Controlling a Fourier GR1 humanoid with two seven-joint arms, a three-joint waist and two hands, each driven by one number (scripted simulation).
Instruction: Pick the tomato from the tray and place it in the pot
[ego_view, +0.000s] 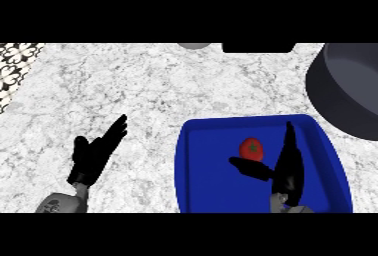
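You see a red tomato (252, 148) with a green stem spot on a blue tray (214, 175), a dark grey pot (347, 90), black hands, and a white-grey marbled table (148, 85).

A white and grey marbled worktop (184, 90) fills most of the view. At its far left corner sits a patch of black and white patterned surface (16, 65). On the far edge, a grey rounded object (193, 45) shows only in part, and just to its right lies a black rectangular shape (258, 47), also cut off by the edge.
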